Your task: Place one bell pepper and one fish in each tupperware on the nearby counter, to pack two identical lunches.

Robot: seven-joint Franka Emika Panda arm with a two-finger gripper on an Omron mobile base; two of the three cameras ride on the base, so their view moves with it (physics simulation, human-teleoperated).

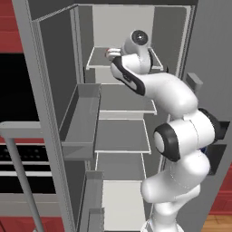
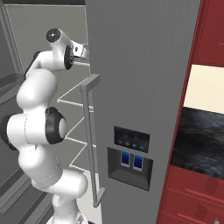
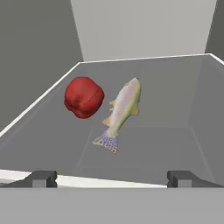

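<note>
Fish (image 3: 121, 111): one, pale silvery-tan, lying on a grey fridge shelf (image 3: 175, 144), head toward the back wall, tail fin toward the camera. Ahead of the gripper (image 3: 112, 178), between the lines of its two fingertips, apart from both.

Bell pepper (image 3: 84, 97): one, glossy red, same shelf, just beside the fish on its left; contact between them not discernible.

Gripper: jaws spread wide, nothing held; fingertips low at the shelf's white front edge.

Fridge (image 1: 59, 113): open, several shelves; arm (image 1: 181, 131) reaches to an upper shelf, its wrist hiding the items in the left base view. Fridge door (image 2: 140, 87) cuts off the hand in the right base view.
</note>
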